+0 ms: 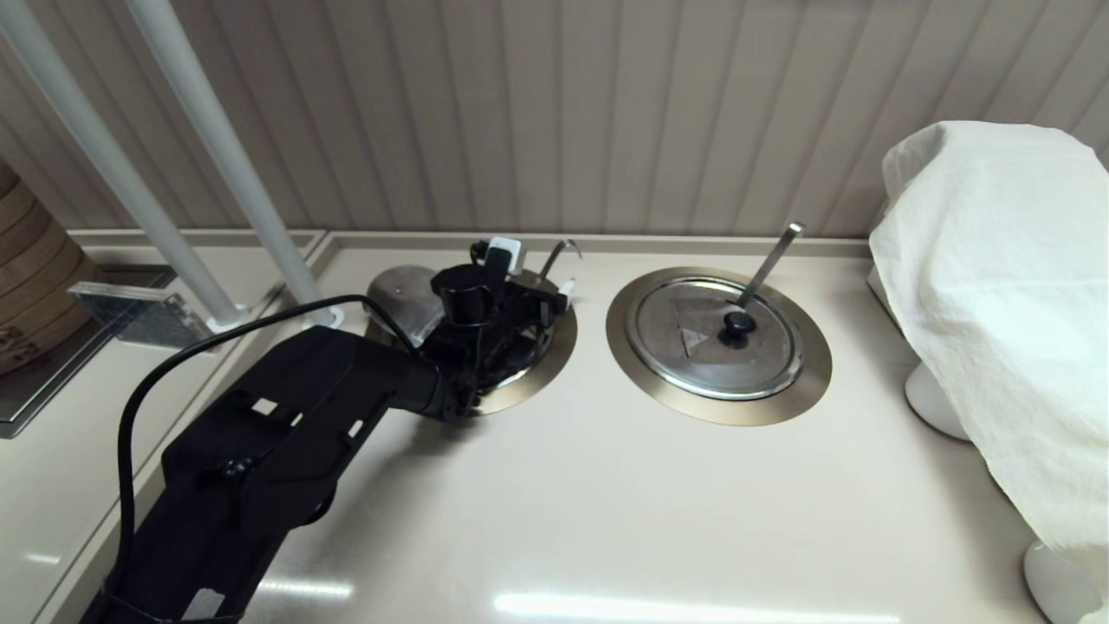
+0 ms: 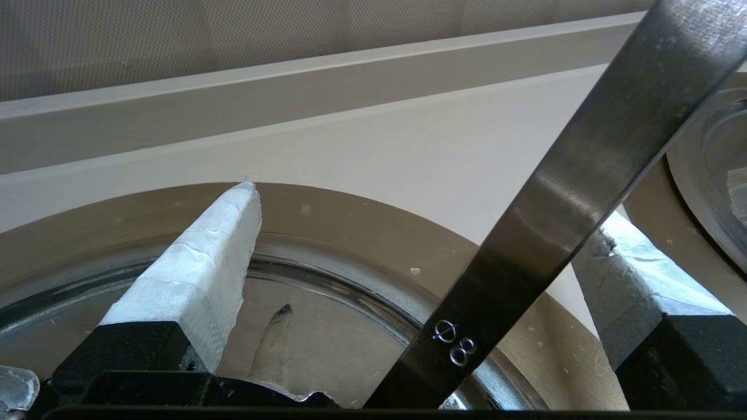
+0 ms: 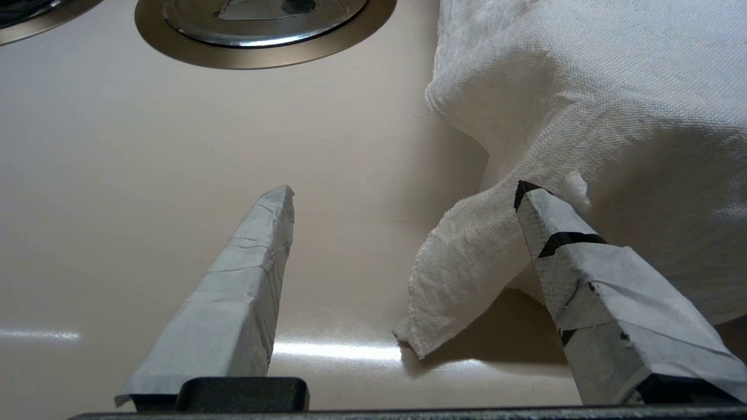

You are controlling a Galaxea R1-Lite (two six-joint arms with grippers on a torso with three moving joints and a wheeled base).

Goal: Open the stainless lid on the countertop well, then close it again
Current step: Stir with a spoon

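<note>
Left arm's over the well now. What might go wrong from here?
1. The utensil handle crosses between the fingers of the open left gripper, above the stainless lid. Closing or lifting may catch it and drag the utensil.
2. The right gripper, open and low over the countertop, has one finger right by the hem of the white cloth. Moving that arm might snag the cloth.

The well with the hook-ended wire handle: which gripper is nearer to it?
Left. The left gripper hangs right over that well; the right gripper is off by the white cloth, beyond the other well.
</note>
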